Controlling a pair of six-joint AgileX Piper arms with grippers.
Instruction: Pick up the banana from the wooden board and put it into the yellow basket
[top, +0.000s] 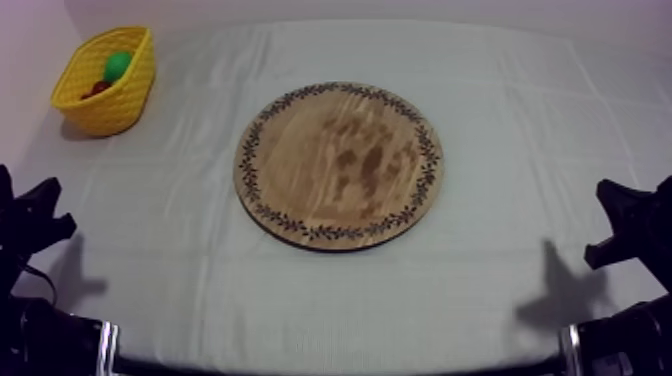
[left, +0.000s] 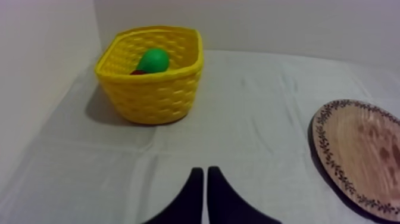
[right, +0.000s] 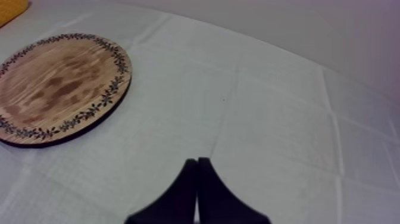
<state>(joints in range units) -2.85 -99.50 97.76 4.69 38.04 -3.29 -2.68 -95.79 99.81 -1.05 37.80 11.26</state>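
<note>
- Basket (top: 112, 108) is set beyond the board's (top: 338, 165) left; pear (top: 118, 66) and small red fruit (top: 97, 88) are contained.
- Left gripper (left: 205, 174) and right gripper (right: 197, 163) are parked flanking board, fingers together.

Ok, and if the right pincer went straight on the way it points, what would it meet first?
Nothing, as far as the view shows: the right pincer, shut, points over bare cloth, with the wooden board off to one side. Depth beyond is unclear.

Robot test bench, cloth-draped table (top: 500, 120), bare wall (left: 268, 24)
</note>
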